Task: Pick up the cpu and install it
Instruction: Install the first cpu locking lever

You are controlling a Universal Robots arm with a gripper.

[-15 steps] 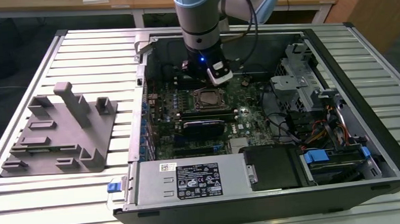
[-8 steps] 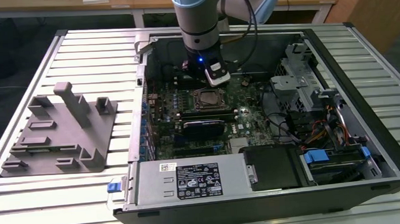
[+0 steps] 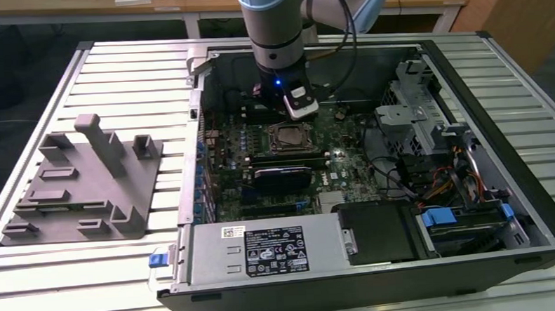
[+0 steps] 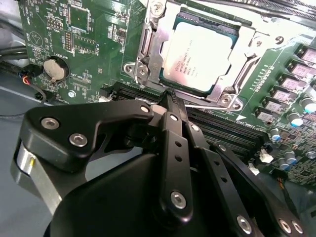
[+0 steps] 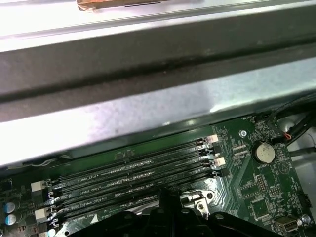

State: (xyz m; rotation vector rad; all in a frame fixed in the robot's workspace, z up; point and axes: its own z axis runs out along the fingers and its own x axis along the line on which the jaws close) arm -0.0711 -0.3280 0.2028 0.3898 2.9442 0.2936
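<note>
The cpu (image 4: 197,57) is a silvery square chip lying flat in the motherboard socket, inside the socket's metal frame (image 4: 148,54). In the exterior view the cpu (image 3: 289,136) sits near the middle of the board in the open computer case (image 3: 532,186). My gripper (image 4: 170,98) hovers just beside the socket, over the memory slots, with its black fingers closed together and nothing between them. From the exterior view the gripper (image 3: 300,114) hangs just behind the socket. The fingertips (image 5: 165,193) also show in the first wrist view.
A grey plastic fixture block (image 3: 82,181) stands on the slatted table at the exterior view's left. Memory slots (image 5: 133,173), a coin battery (image 4: 54,69) and the case wall (image 5: 148,59) surround the gripper. The power supply (image 3: 263,251) and drive bays (image 3: 426,121) line the case's edges.
</note>
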